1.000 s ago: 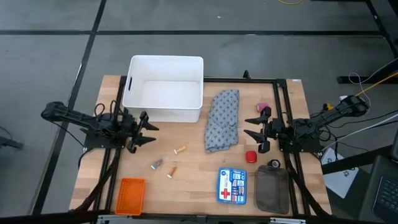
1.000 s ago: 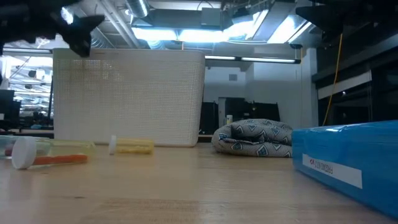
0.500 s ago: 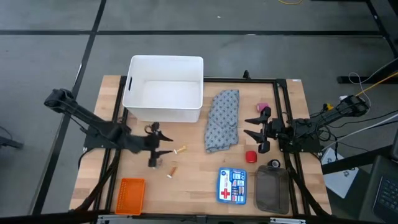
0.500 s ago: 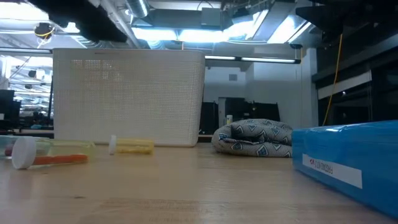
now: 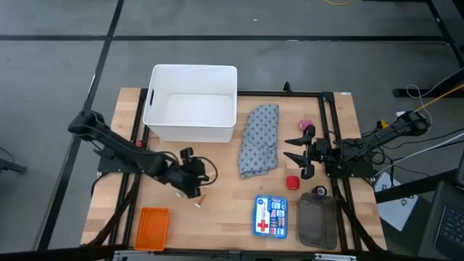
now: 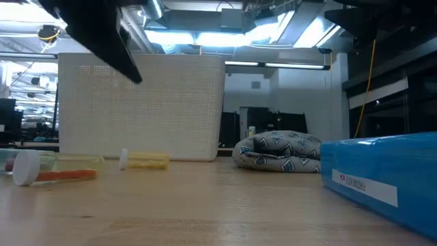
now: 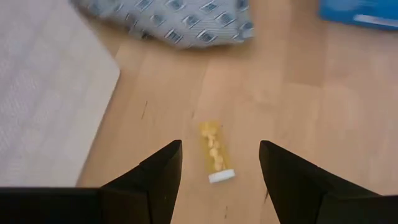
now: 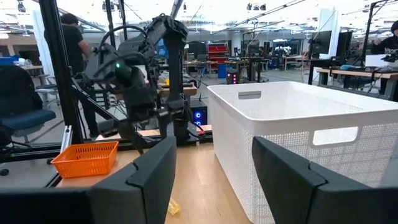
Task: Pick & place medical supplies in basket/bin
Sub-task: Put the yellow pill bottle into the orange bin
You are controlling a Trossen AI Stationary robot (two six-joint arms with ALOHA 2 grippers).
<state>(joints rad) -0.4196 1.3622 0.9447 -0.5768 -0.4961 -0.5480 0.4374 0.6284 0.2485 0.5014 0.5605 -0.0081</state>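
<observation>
My left gripper [image 5: 194, 177] is open and tipped down above the small vials near the table's middle. In the left wrist view its fingers [image 7: 221, 149] stand either side of a tan-gold vial [image 7: 214, 154] that lies on its side on the wood, untouched. A second, orange vial [image 5: 201, 199] lies nearer the near edge. The grey-blue patterned cloth [image 5: 259, 139] lies crumpled right of the white bin [image 5: 192, 101]. A pink piece [image 5: 307, 124] and a red piece [image 5: 292, 182] sit by my right gripper [image 5: 293, 156], which waits open at the table's right side.
An orange basket [image 5: 153, 226] sits at the near left corner. A blue first-aid box [image 5: 270, 216], a grey mesh pouch [image 5: 317, 221] and a small black roll [image 5: 320, 191] lie near the right near edge. Bare wood shows between bin and vials.
My left arm has reached from the bin's near left corner toward the table's right and near side, and has come down over the vials with its gripper tipped downward. The vials, the cloth and my right arm have stayed put.
</observation>
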